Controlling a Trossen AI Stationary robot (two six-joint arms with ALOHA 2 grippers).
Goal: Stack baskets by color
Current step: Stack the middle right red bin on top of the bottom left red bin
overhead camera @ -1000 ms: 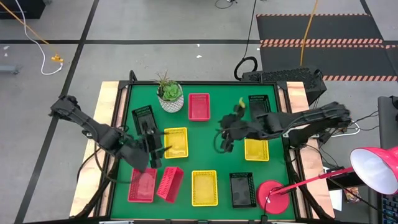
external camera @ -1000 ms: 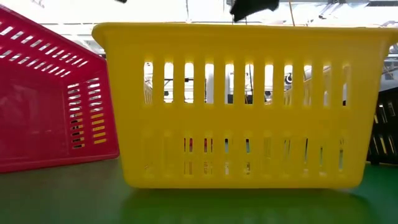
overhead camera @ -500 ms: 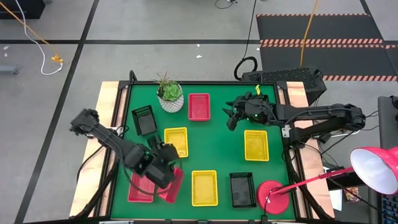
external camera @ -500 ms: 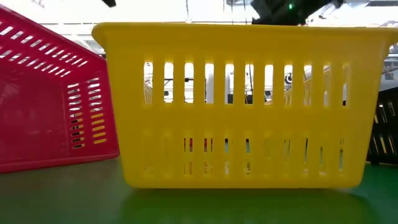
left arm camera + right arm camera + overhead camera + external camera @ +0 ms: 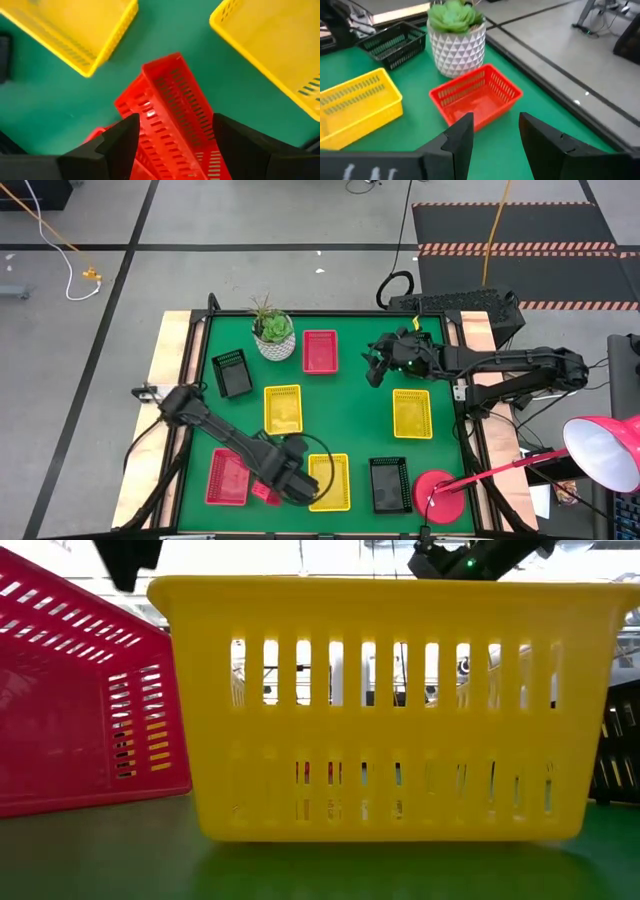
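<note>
Toward six o'clock on the green table (image 5: 350,425), the left gripper (image 5: 296,483) stretches low from nine o'clock, fingers spread wide astride a tilted red basket (image 5: 175,112), its long axis running twelve-to-six beside a flat red basket (image 5: 227,476). The right gripper (image 5: 374,369), jaws parted and empty, hovers near two o'clock.

Left arm stretched low and long, its left gripper (image 5: 297,483) pointing down with the jaws spread wide, nothing clamped between them. Right arm reaches in level, elbow out; the right gripper (image 5: 374,368) hangs up high, jaws parted and empty.
</note>
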